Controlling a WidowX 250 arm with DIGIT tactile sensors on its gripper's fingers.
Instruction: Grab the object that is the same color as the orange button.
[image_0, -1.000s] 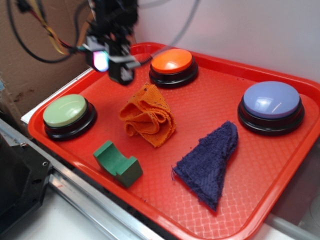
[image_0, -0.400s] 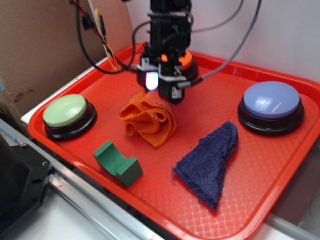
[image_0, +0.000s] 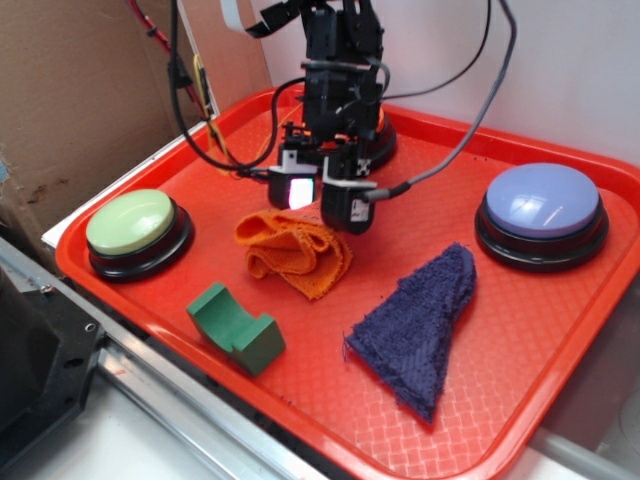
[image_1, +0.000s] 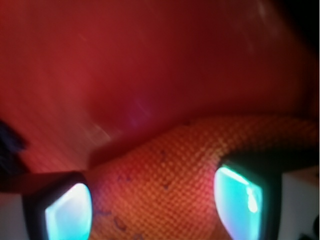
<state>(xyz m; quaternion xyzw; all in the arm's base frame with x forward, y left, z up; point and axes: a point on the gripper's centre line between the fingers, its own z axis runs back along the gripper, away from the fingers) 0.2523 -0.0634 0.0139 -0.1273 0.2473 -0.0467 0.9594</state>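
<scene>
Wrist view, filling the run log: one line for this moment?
tool: open, straddling | target: orange knitted cloth rag, ungrasped | surface: red plastic tray | phase: pre-grasp

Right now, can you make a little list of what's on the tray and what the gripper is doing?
tray: red
buttons: green, lavender; orange mostly hidden behind the arm
cloths: orange rag, purple cloth
block: green, front left
gripper: open, low over the rag's back edge
wrist view: rag between the fingers
grasp: not yet closed
</scene>
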